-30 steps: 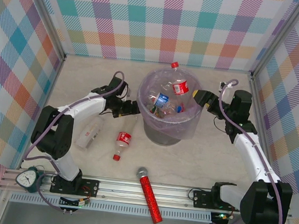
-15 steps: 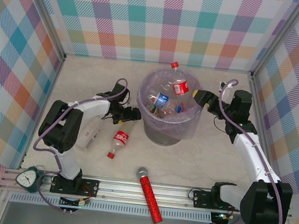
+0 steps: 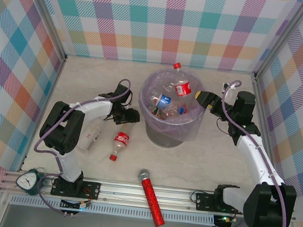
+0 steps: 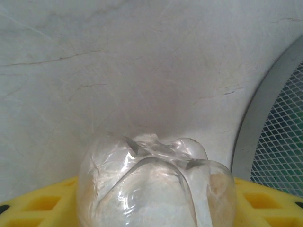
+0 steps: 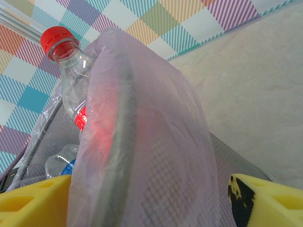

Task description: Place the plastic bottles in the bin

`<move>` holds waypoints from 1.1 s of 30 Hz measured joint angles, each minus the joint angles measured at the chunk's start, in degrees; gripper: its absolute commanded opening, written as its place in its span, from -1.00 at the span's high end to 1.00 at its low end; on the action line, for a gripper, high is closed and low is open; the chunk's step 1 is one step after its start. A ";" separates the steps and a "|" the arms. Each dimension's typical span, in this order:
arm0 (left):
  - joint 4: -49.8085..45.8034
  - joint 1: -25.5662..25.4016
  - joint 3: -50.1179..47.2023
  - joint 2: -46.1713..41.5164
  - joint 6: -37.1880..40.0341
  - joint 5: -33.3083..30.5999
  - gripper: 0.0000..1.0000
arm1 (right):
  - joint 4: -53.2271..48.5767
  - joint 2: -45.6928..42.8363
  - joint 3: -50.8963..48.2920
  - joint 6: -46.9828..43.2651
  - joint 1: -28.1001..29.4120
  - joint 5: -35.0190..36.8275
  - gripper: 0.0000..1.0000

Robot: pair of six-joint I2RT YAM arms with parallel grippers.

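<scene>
Trouble, if it comes, comes from that slick round bottle [image 4: 156, 189]. We see its clear base sitting between the yellow fingers of the left gripper [image 3: 132, 115]. Whether they already pinch it or merely flank it, we cannot tell. On so smooth a curve, a squeeze placed this far towards the end could squirt the bottle forward across the table [image 3: 89, 79].

The bin [image 3: 166, 139] stands just beside that gripper, its grey mesh wall showing at the right edge of the wrist view. A careless lift could therefore clip the wall or snag the lavender bag.

Over on the other side, the right gripper [image 3: 201, 97] stands wide and straddles the bin's rim, holding nothing that we can see. A tug there could jolt the bin, and the red-capped bottle [image 5: 61, 52] leaning at the far rim has only its neck and cap sticking out.

For room, we have bare table left of the bin and behind it. A second clear bottle [image 3: 89, 136] lies near the left arm, so swinging low that way is risky. The microphone [image 3: 151, 198] lies well apart, by the near edge.
</scene>
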 measured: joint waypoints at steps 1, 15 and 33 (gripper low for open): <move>-0.59 0.00 0.37 -0.04 0.37 -0.46 -0.06 | 0.00 0.00 0.00 0.02 0.00 0.00 -0.66; -9.64 1.09 6.54 -7.10 4.04 -6.36 0.04 | -0.02 -0.02 0.00 0.00 0.00 0.02 -0.66; 14.80 1.03 16.83 -35.87 3.32 -13.05 0.29 | 0.02 -0.02 0.00 0.04 0.26 -0.02 -0.66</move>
